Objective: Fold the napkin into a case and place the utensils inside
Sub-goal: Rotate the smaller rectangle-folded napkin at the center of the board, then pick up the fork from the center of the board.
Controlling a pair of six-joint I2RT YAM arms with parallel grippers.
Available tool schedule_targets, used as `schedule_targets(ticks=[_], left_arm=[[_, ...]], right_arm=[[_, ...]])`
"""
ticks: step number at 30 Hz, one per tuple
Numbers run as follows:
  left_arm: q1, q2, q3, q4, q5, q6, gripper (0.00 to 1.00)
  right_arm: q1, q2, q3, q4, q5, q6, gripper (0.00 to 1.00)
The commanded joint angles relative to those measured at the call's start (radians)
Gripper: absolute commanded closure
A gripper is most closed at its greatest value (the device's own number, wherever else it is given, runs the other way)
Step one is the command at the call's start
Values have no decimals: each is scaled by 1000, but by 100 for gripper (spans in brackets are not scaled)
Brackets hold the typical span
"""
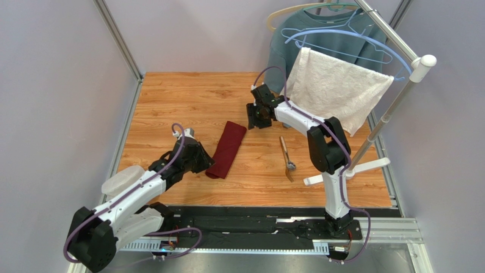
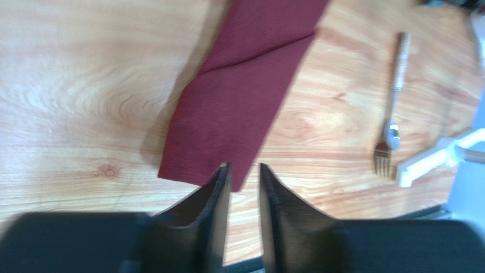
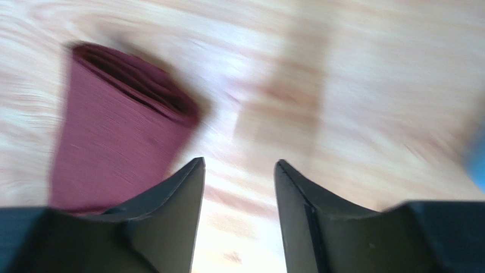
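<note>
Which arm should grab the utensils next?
Right. The utensils lie to the right of the case, nearer the right gripper, which is open and empty. The left gripper sits across the case from them.

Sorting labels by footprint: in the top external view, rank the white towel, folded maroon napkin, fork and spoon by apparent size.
1. white towel, clearly largest.
2. folded maroon napkin.
3. fork and spoon: they lie overlapping and look alike in size, so unranked.

We find no legible text, label, brand, number or sign on any surface in view.
</note>
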State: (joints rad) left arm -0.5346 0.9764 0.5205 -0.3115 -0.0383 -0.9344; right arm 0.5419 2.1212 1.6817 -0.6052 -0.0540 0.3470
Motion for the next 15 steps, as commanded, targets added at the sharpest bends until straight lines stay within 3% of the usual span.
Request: schedule_targets(ticks=[1, 4, 5, 8, 15], left_arm=[[-1, -94, 142, -67, 10, 127, 62], [-2, -23, 217, 9, 222, 215, 60], [-2, 8, 233, 34, 365, 232, 60], [-14, 114, 289, 136, 559, 197, 60], [-126, 211, 352, 170, 574, 201, 60]], right_arm=[[-40, -222, -132, -209, 233, -31, 39], [-107, -354, -316, -159, 191, -51, 36], [-126, -369, -348, -147, 137, -51, 36], [-128, -418, -416, -142, 97, -75, 37], [-119, -504, -563, -64, -32, -36, 51]])
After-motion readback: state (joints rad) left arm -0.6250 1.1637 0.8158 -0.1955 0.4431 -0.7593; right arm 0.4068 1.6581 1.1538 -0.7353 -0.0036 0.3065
